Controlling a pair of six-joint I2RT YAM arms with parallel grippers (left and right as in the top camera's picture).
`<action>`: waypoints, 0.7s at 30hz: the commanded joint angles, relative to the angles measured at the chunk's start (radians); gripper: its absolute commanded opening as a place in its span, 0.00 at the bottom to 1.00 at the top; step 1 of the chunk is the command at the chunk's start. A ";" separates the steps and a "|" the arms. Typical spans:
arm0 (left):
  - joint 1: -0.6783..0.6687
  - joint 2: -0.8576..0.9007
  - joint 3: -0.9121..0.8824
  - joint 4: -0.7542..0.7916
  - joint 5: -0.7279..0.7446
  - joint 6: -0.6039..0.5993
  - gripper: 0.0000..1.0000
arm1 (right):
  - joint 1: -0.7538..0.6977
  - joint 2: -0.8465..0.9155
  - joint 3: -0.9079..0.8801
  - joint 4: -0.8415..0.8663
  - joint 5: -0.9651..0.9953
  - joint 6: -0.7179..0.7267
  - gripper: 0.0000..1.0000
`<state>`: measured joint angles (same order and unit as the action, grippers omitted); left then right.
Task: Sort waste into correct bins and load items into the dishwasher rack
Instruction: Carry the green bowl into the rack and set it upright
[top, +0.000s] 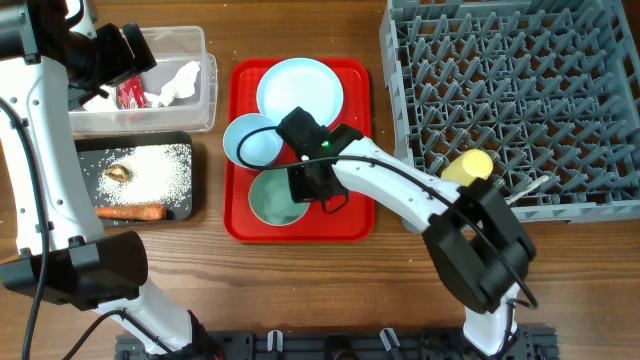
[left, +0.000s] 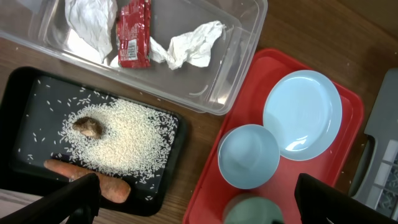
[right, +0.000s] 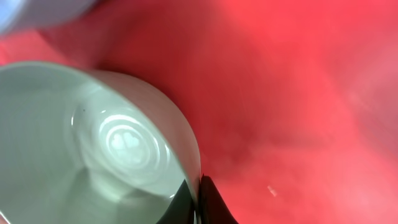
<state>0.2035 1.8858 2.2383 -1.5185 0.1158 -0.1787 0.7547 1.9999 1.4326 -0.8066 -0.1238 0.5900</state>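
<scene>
Red tray (top: 240, 225) carries plate (top: 300, 88); right arm (top: 390, 185) covers mint bowl (top: 270, 200)

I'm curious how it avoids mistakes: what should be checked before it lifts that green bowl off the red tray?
1. Right gripper shut on green bowl rim: ok.
2. Green bowl empty: ok.
3. Blue bowl clear of green bowl: cannot tell.
4. Free pegs in rack: ok.
5. Cup off the path to rack: cannot tell.
6. Left gripper open, away from tray: ok.
</scene>
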 joint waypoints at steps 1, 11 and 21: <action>0.004 0.000 0.006 0.000 -0.013 -0.013 1.00 | -0.061 -0.246 0.003 -0.110 0.100 -0.105 0.04; 0.004 0.000 0.006 0.000 -0.013 -0.013 1.00 | -0.283 -0.452 0.003 0.208 1.186 -0.620 0.04; 0.004 0.000 0.006 0.000 -0.013 -0.013 1.00 | -0.374 -0.136 0.002 0.492 1.229 -0.930 0.04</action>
<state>0.2035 1.8858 2.2383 -1.5188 0.1120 -0.1787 0.3790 1.8130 1.4292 -0.3401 1.0378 -0.2916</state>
